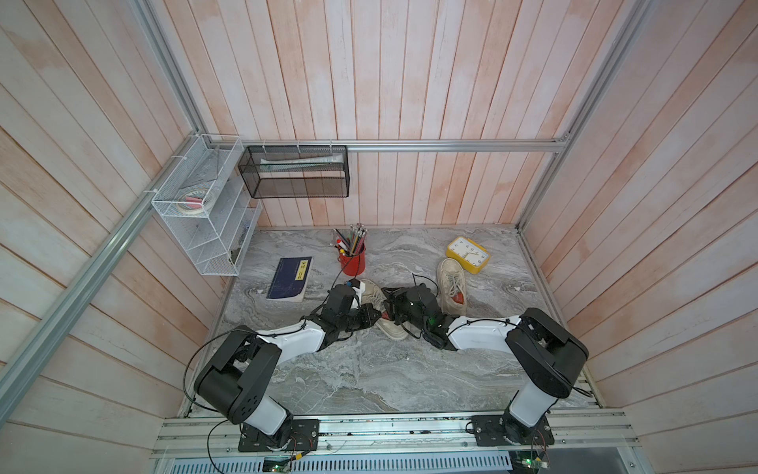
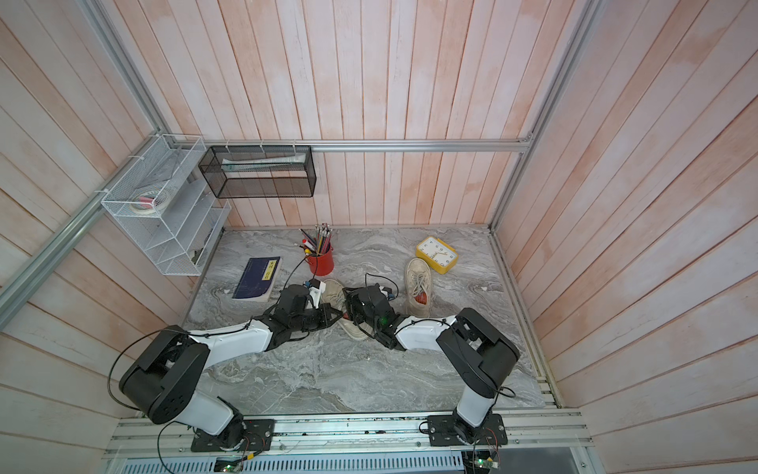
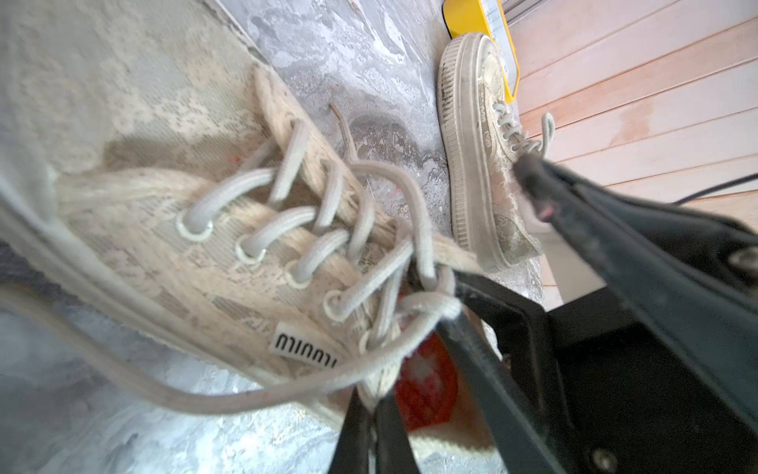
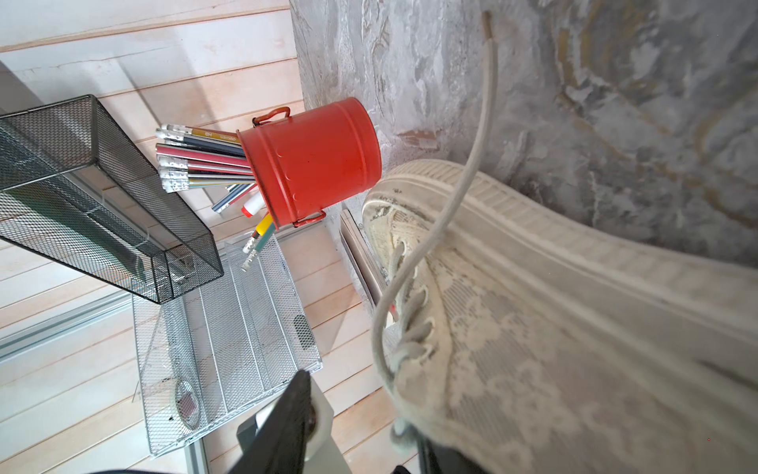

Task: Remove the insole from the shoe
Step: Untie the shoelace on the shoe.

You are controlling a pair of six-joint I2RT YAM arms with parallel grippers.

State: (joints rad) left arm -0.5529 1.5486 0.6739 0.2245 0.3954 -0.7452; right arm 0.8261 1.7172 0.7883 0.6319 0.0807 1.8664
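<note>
A cream lace shoe lies mid-table between my two grippers. In the left wrist view its laced upper fills the frame, and a red insole shows inside its opening. My left gripper is shut, pinching the shoe's collar edge beside the tongue. My right gripper stands open. One of its fingers dips into the shoe's opening over the insole, and the other hangs in the air above the shoe. The shoe's side hides the lower finger's tip.
A second cream shoe with red inside lies just to the right, next to a yellow clock. A red pencil can stands behind the held shoe and a blue book lies at the left. Wire racks hang on the wall.
</note>
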